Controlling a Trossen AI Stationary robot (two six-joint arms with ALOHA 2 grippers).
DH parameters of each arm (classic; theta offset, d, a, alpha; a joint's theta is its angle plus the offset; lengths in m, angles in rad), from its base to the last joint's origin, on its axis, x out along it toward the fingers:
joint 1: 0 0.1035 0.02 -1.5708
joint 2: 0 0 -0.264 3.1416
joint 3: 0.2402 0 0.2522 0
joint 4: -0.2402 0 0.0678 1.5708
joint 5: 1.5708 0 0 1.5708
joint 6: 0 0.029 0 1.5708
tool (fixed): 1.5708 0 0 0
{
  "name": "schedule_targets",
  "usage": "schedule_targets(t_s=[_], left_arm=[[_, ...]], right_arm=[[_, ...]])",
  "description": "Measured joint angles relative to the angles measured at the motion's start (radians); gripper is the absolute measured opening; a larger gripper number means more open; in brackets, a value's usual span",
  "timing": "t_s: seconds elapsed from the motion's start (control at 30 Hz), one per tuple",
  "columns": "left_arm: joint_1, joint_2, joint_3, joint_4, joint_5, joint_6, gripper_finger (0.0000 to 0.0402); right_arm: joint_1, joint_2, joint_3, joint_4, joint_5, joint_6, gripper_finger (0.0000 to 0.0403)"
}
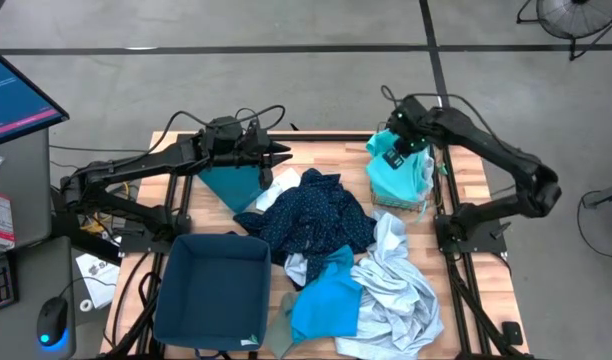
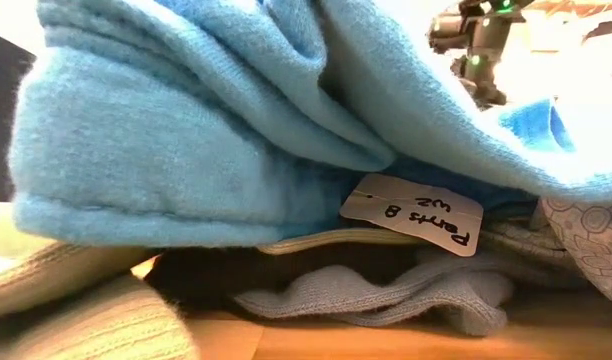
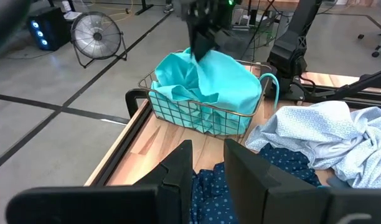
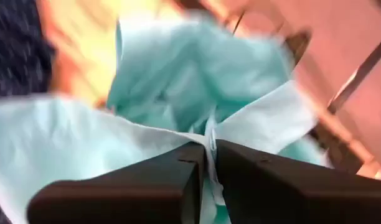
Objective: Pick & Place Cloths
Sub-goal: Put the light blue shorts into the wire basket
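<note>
My right gripper (image 1: 394,152) is shut on a turquoise cloth (image 1: 398,178) that fills the wire basket (image 3: 197,115) at the table's far right. In the left wrist view that gripper (image 3: 202,38) stands over the basket's far side. My left gripper (image 1: 284,155) hovers slightly open above the far-left part of the table, pointing right, touching nothing; the navy dotted cloth (image 1: 311,215) lies just beyond its fingers (image 3: 178,171). A teal-and-white cloth (image 1: 231,185) lies under the left arm. Pale grey-blue (image 1: 398,285), bright blue (image 1: 326,300) and small grey-green (image 1: 278,335) cloths lie heaped near the front. My right gripper pinches a bunched fold of the turquoise cloth (image 4: 209,138) between its two fingers, coming from above and pointing down. The fold is drawn up to a peak (image 3: 206,59) under the fingers, while the rest of the cloth sits in the basket.
A dark-blue plastic bin (image 1: 211,290) stands at the near left. The bright blue cloth (image 2: 236,130) with a handwritten tag (image 2: 414,215) blocks most of the low view. Bare wood (image 1: 466,175) shows right of the basket. A fan (image 3: 94,37) stands on the floor beyond.
</note>
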Motion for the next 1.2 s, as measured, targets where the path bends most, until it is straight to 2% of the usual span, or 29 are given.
schedule_targets(t_s=[0.1, 0.17, 0.33, 0.4, 0.53, 0.63, 0.73, 0.9, 1.0, 1.2], left_arm=[[0.0, 0.0, 0.0, 0.0, 0.0, -0.014, 0.0076], [0.0, 0.0, 0.0, 0.0, 0.0, -0.03, 0.0076], [0.0, 0.0, 0.0, 0.008, 0.0, -0.045, 0.0076], [0.0, 0.0, 0.0, 0.03, 0.007, -0.052, 0.0076], [0.0, 0.01, -0.001, 0.15, 0.053, -0.095, 0.0076], [-0.005, 0.036, 0.001, 0.304, 0.062, -0.102, 0.0076], [-0.007, 0.086, -0.001, 0.448, 0.071, -0.126, 0.0076], [-0.007, 0.218, 0.003, 0.655, 0.136, -0.22, 0.0076], [-0.007, 0.325, 0.039, 0.694, 0.147, -0.262, 0.0076], [-0.001, 0.537, 0.185, 0.698, 0.132, -0.272, 0.0076]], right_arm=[[-0.018, 0.002, -0.001, 0.032, -0.007, -0.033, 0.0055], [-0.029, 0.012, -0.001, 0.038, -0.047, -0.032, 0.0076], [-0.036, -0.001, -0.001, 0.034, -0.346, -0.026, 0.0138], [-0.014, -0.024, -0.001, 0.017, -0.399, -0.016, 0.0154], [0.036, -0.043, -0.023, -0.048, -0.314, -0.029, 0.0162], [0.037, -0.034, -0.129, -0.032, -0.26, -0.047, 0.0154], [-0.007, -0.006, -0.275, 0.069, -0.204, -0.061, 0.014], [-0.13, 0.075, -0.468, 0.255, -0.231, -0.035, 0.0113], [-0.168, 0.12, -0.507, 0.307, -0.266, -0.029, 0.01], [-0.122, 0.152, -0.503, 0.385, -0.252, 0.042, 0.0081]])
